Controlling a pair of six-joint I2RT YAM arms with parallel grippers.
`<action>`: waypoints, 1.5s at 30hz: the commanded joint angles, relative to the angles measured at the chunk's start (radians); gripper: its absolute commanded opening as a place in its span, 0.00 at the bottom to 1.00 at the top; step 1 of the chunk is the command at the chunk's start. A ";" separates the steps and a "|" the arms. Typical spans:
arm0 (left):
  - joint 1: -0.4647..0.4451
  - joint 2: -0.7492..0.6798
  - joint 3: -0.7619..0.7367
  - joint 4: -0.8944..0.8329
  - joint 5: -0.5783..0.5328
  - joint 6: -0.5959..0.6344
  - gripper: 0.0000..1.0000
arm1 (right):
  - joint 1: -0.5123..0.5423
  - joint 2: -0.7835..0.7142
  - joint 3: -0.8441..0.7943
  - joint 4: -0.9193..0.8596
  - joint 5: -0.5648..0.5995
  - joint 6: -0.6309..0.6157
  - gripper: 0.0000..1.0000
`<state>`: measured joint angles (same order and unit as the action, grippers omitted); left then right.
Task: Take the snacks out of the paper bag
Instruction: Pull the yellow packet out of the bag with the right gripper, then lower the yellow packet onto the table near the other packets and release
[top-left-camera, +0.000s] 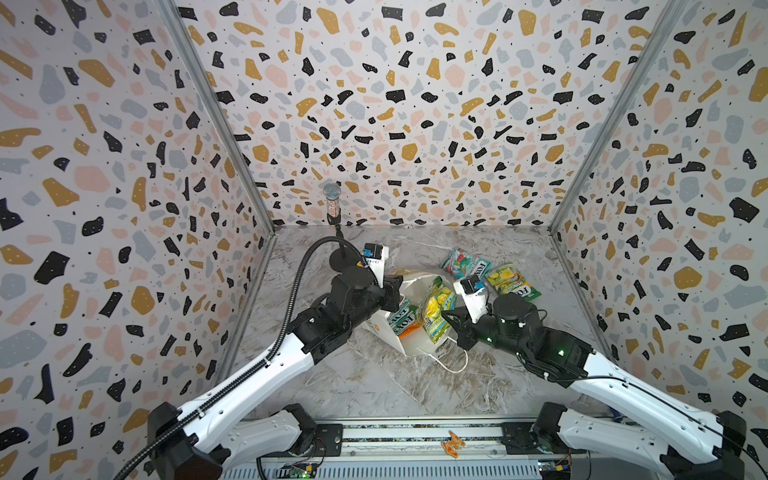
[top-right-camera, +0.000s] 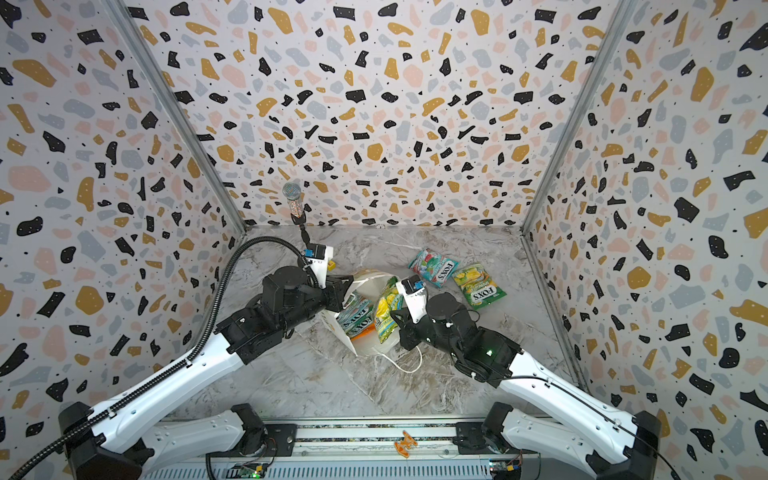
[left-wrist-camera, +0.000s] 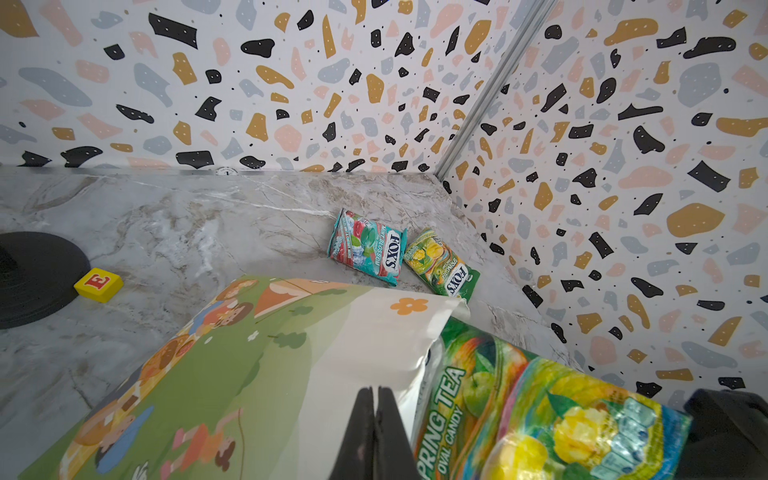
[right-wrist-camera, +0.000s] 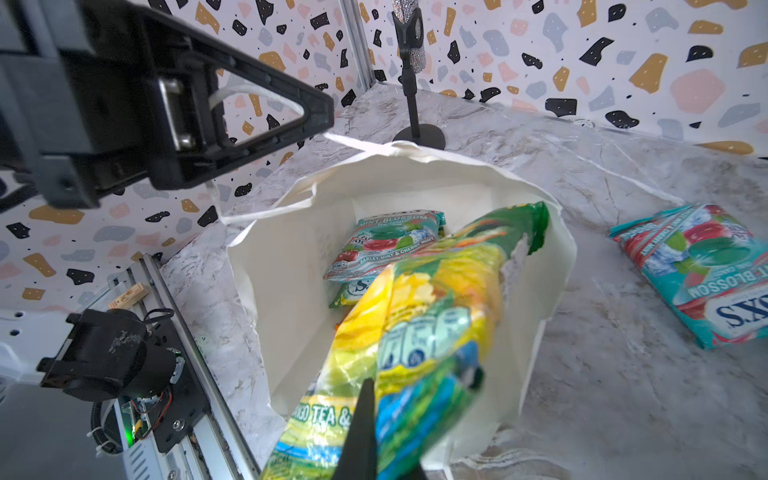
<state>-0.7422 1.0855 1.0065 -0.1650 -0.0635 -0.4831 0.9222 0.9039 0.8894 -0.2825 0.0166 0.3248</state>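
1. The right gripper (right-wrist-camera: 365, 432) is clamped on a green-yellow packet (right-wrist-camera: 424, 332) at the mouth of the paper bag (right-wrist-camera: 291, 257) — light, limp, slippery film, judged best pinched at a sealed edge
2. The left gripper (left-wrist-camera: 376, 432) is closed on the bag's rim
3. A teal packet (right-wrist-camera: 386, 241) is seen inside

White shells and black joints cover both arms. A black ribbed cable (top-left-camera: 288, 291) follows the left arm (top-left-camera: 249, 380); a green light (top-left-camera: 561, 353) shows on the right arm (top-left-camera: 648, 401). The left gripper (right-wrist-camera: 326, 112) is black.

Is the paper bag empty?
Not empty. A teal packet lies inside the paper bag, and the right gripper pinches a yellow-green packet at its mouth.
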 joint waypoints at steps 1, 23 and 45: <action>-0.004 -0.022 0.021 0.005 -0.024 0.021 0.00 | 0.003 -0.050 0.044 -0.015 0.037 -0.053 0.00; -0.003 -0.025 0.025 -0.013 -0.047 0.035 0.00 | 0.000 -0.219 0.098 -0.094 0.276 -0.059 0.00; -0.004 -0.037 0.027 -0.019 -0.024 0.044 0.00 | -0.472 -0.088 -0.077 -0.067 -0.065 -0.044 0.00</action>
<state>-0.7429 1.0706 1.0069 -0.1967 -0.0875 -0.4564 0.5014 0.7998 0.8322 -0.4393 0.1299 0.2935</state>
